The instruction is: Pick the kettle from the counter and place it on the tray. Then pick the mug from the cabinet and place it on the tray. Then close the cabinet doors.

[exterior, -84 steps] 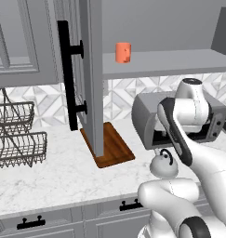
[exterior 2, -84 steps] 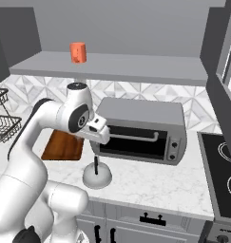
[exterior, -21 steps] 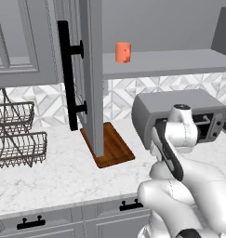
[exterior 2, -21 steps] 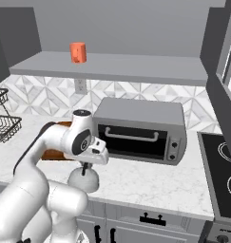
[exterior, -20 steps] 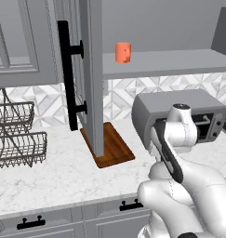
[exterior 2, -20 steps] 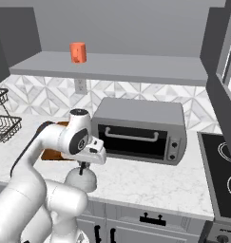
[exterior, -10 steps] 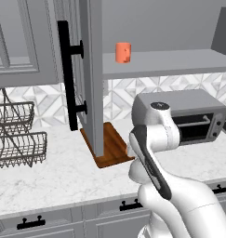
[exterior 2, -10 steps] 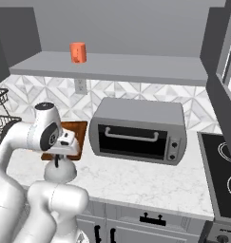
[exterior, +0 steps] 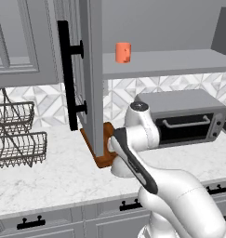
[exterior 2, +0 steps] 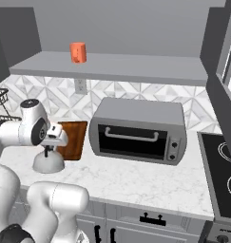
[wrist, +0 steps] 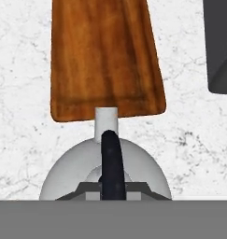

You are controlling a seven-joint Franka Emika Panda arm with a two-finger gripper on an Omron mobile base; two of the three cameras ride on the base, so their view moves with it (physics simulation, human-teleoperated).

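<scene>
White-grey, the kettle [wrist: 105, 172] is hanging under my claw [wrist: 109, 186], whose jaws are pinching shut on its black handle [wrist: 111, 158]. In the hand view I am looking straight down on its dome, with the spout [wrist: 106, 122] pointing to 12 o'clock and its tip overlapping the near rim of the tray [wrist: 103, 56]. I am seeing the kettle [exterior 2: 48, 161] in the right base view too, just below the wrist; whether it is touching the counter [exterior 2: 136, 180] or riding just above it, I cannot tell. The tray [exterior 2: 73, 137] is lying flat on the marble at 1 o'clock from the kettle there, just beside it.

At 3 o'clock from the tray the oven [exterior 2: 138, 130] is sitting with its door shut. Up at 12 o'clock the mug [exterior 2: 78, 52] is standing upright on the shelf [exterior 2: 126, 66] of the cabinet. In the left base view the door [exterior: 89, 79] is standing open, edge-on, covering part of the tray [exterior: 103, 153], and a wire rack [exterior: 14, 135] is sitting at 9 o'clock on the counter.
</scene>
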